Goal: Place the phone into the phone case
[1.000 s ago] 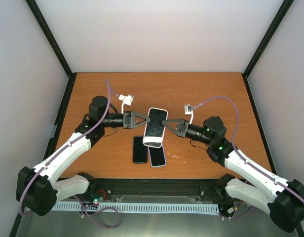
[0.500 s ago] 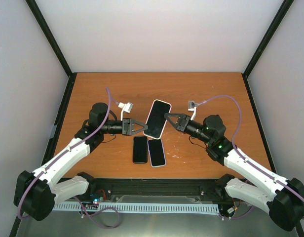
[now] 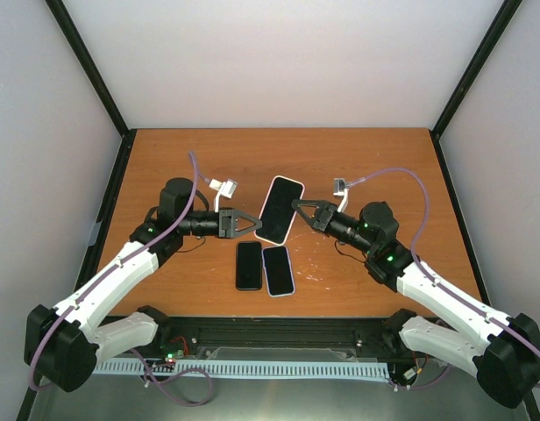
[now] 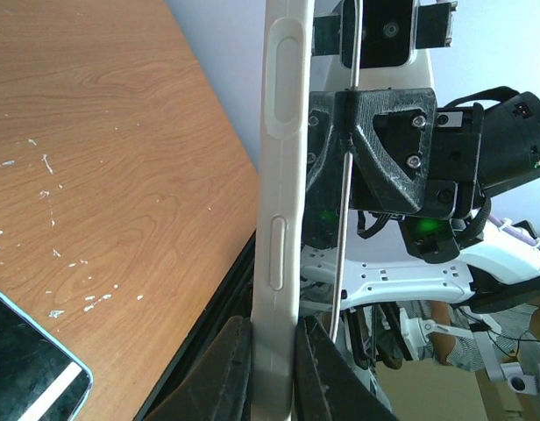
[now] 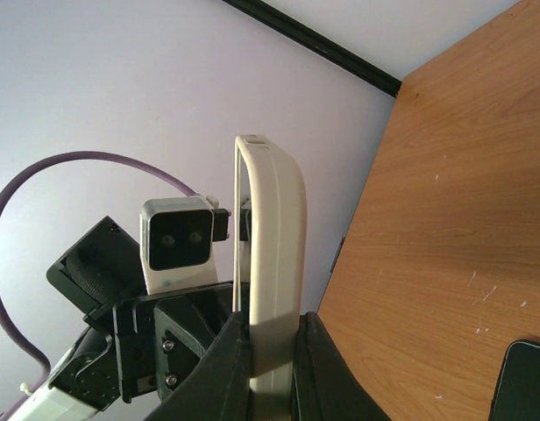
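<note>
Positioning is under way: left hand [image 3: 255, 224] and right hand [image 3: 298, 209] each clamp the white plastic phone case [image 3: 280, 210], aloft over the table's [image 3: 165, 158] middle. Next it likely needs laying flat by the black phone [image 3: 248, 265] and pale-edged phone [image 3: 278, 270] near the near edge.

1. This was a robot lab test cell.
2. A wooden table [image 3: 165, 149] stood boxed in by plain white walls [image 3: 279, 53] and black posts [image 3: 88, 66].
3. Two arms [image 3: 112, 276] with loose cables [image 3: 193, 171] were bolted on.
</note>
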`<state>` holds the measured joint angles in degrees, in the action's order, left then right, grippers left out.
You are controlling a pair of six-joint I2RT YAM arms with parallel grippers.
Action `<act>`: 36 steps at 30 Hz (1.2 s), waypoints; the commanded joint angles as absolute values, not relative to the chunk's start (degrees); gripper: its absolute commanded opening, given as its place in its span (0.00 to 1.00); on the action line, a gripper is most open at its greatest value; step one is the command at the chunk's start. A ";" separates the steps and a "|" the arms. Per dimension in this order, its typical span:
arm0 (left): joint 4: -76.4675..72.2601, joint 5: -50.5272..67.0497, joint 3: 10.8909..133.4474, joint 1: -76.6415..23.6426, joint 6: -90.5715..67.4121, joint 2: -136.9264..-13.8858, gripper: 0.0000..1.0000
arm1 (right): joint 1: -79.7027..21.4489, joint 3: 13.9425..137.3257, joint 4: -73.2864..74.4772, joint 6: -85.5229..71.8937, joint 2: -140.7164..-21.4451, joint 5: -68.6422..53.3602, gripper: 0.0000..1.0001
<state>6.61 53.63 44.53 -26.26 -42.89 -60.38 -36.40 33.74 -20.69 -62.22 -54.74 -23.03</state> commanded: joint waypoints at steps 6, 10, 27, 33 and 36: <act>13.69 45.08 48.11 -26.10 -40.23 -59.28 0.52 | -36.65 40.21 -13.49 -55.88 -56.21 -23.27 0.03; 19.89 36.14 50.31 -26.09 -36.94 -58.21 0.78 | -36.57 44.14 -0.77 -49.35 -58.48 -22.06 0.03; 28.52 18.81 51.21 -26.10 -31.72 -52.35 1.00 | -26.57 44.36 29.20 -28.04 -69.03 -25.73 0.03; 29.56 17.68 51.15 -26.10 -31.64 -52.43 0.99 | -23.65 40.36 22.61 -28.51 -75.44 -30.97 0.03; 29.45 17.43 50.87 -26.10 -31.85 -51.85 0.99 | -23.31 39.76 20.24 -28.61 -77.28 -31.13 0.03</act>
<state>28.47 18.83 50.30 -26.15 -32.99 -52.99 -24.01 39.88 26.39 -29.56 -76.34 -27.44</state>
